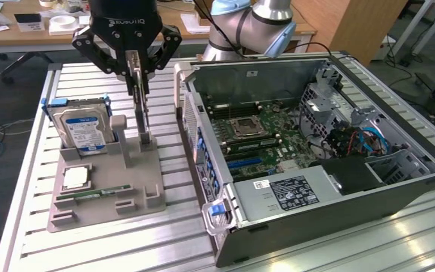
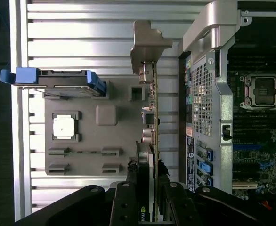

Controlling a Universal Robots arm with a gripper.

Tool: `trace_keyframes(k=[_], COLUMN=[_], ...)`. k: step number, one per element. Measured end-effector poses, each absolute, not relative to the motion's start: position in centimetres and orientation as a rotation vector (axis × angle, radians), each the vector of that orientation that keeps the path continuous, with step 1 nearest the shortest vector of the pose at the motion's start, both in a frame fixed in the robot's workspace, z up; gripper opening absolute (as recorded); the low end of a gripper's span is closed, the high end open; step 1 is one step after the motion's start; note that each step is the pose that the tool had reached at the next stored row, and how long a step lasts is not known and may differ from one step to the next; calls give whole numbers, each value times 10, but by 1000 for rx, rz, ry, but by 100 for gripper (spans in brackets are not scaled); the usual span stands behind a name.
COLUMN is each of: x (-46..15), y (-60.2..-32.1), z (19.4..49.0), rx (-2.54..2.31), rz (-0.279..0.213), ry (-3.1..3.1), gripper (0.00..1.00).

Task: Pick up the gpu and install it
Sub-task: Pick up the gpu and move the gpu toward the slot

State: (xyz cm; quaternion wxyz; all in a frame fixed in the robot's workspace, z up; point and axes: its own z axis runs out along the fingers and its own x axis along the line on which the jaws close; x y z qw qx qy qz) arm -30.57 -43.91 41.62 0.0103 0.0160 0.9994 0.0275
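The gpu (image 1: 140, 107) stands on edge in the grey parts holder (image 1: 119, 187), its lower end at the holder's slot. My gripper (image 1: 136, 71) hangs straight above and is shut on the card's upper edge, one finger on each face. In the wrist view the gpu (image 2: 151, 117) appears edge-on, with its silver end bracket (image 2: 147, 42) at the far end. The gripper (image 2: 147, 193) clamps it, and the fingers (image 2: 128, 197) press against its sides. The open computer case (image 1: 399, 170) lies at the exterior view's right, its motherboard (image 1: 255, 130) exposed.
The holder (image 2: 105, 141) also carries a silver hard drive with a blue-white label (image 1: 85, 130), a processor chip (image 1: 75, 177) and a slim green memory stick (image 1: 97, 194). The case's rear wall (image 2: 204, 94) stands close beside the card. A slatted metal table (image 1: 127, 243) bears everything.
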Motion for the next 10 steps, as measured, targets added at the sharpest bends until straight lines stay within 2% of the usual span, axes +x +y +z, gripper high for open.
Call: trace_keyframes(k=[10], x=[-301], y=[-439], z=[416], rx=[50], rz=[86], ry=[3119], gripper=[27])
